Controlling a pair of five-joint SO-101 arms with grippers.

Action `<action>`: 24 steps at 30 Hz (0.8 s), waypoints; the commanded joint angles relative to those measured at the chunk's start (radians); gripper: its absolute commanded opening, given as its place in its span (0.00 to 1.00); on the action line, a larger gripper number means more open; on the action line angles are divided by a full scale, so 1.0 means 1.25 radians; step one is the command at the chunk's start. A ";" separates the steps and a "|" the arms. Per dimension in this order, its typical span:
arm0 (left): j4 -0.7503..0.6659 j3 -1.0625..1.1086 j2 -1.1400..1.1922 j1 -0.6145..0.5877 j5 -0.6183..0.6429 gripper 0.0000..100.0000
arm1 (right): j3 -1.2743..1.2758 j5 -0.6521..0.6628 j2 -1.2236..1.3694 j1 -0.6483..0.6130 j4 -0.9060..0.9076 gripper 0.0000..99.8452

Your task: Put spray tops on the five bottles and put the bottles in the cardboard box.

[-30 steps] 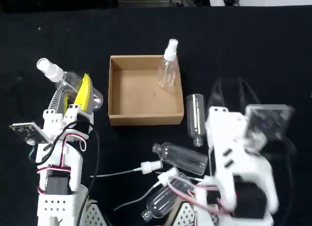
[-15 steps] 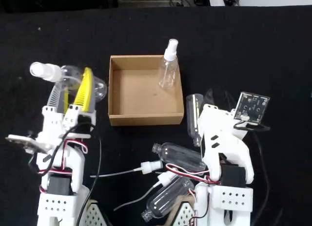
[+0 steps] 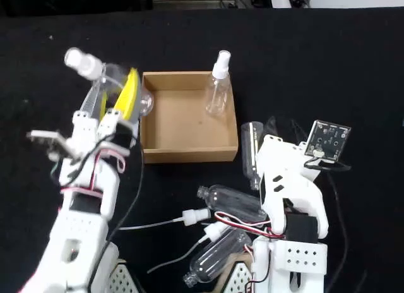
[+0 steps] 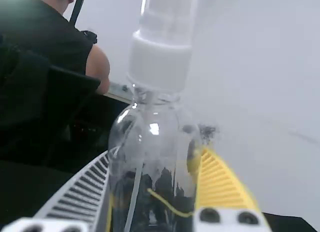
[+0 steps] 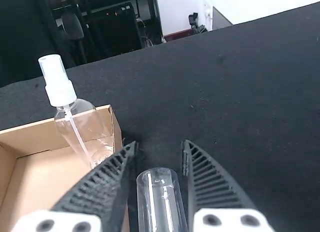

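My left gripper (image 3: pixel 117 89) is shut on a clear bottle (image 3: pixel 104 78) with a white spray top, held tilted in the air at the left rim of the cardboard box (image 3: pixel 189 155). The left wrist view has that bottle (image 4: pixel 152 157) between the grey and yellow fingers (image 4: pixel 220 187). A second capped bottle (image 3: pixel 218 91) stands in the box's far right corner. My right gripper (image 5: pixel 159 144) is open, with its fingers in the air above an uncapped bottle (image 5: pixel 159 202) that lies right of the box (image 5: pixel 30 137).
Two more uncapped bottles (image 3: pixel 235 204) (image 3: pixel 218 255) lie near the front of the black table by the right arm's base (image 3: pixel 290 255). Two loose spray tops (image 3: pixel 196 215) (image 3: pixel 216 230) with long tubes lie beside them.
My left arm has swung the capped bottle right and farther back, up to the box's left rim. The right arm settled over the lying bottle a second ago and has kept still since.
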 commanded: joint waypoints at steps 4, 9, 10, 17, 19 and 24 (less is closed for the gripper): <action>-0.286 -0.181 0.442 0.008 -0.010 0.03 | -0.002 -0.001 -0.002 0.014 -0.025 0.11; -0.439 -0.233 0.669 0.028 -0.010 0.03 | -0.002 0.000 -0.002 0.014 -0.025 0.11; -0.479 -0.236 0.706 0.030 -0.011 0.03 | -0.002 0.000 -0.002 0.014 -0.025 0.11; -0.663 -0.282 0.924 0.075 -0.161 0.03 | 0.007 0.000 -0.002 0.016 -0.049 0.11; -0.687 -0.299 0.967 0.091 -0.176 0.03 | 0.024 0.000 -0.002 0.017 -0.079 0.11; -0.730 -0.319 1.034 0.100 -0.173 0.03 | 0.045 0.000 -0.002 0.017 -0.110 0.11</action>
